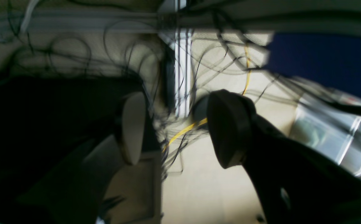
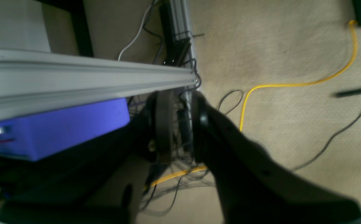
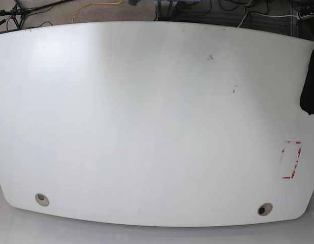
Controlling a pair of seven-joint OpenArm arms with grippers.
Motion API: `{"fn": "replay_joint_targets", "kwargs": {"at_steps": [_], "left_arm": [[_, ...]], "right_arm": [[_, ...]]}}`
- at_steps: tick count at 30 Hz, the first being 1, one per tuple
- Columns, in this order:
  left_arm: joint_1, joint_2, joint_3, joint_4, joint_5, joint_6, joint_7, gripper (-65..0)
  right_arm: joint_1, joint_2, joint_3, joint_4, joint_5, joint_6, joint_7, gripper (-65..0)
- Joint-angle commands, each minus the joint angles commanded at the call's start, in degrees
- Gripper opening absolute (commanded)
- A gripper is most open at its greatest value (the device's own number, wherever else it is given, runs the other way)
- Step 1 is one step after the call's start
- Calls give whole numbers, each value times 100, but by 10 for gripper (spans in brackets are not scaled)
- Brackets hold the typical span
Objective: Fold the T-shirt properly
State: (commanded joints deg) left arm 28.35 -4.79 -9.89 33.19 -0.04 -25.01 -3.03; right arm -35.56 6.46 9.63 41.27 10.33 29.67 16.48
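One black T-shirt (image 3: 312, 81) at table (image 3: 147, 127) edge

Left gripper (image 1: 177, 130): two fingers, blurred. One finger (image 1: 133, 127) has a pale grey-beige oval pad on a grey body; the other finger (image 1: 230, 127) is a matte black rounded paddle on a thick black arm link with a small round hole lower down.

Right gripper (image 2: 179, 127): both fingers black, flat rounded discs seen edge-on, glossy rim. One finger (image 2: 163, 127) has a small brass-coloured screw near its base. Black moulded link behind, small holes in it.
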Motion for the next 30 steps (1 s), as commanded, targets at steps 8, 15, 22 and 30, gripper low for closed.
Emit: {"fn": "replay_joint_targets", "kwargs": {"at_steps": [8,15,22,30], "left_arm": [[-1301,-132,0,-1916,-9,62,-97,-326],[-1477,-114,9,-2048,237,1064,-97,-326],[-1723,-88,0,-2101,800,1407,-88,-331],[-1758,-97,0,-2101,835,1653,-88,-332]], "right_arm": [[853,0,-149,-1187,-440,-185,-35,-552],[1240,-35,-167,-1336,-1081,-879,-413,-550],[1582,-97,-167,-1354,-1222,-976,-1073,-550],[1802,-114,-176,-1354,-1222,-976,-1380,-549]]}}
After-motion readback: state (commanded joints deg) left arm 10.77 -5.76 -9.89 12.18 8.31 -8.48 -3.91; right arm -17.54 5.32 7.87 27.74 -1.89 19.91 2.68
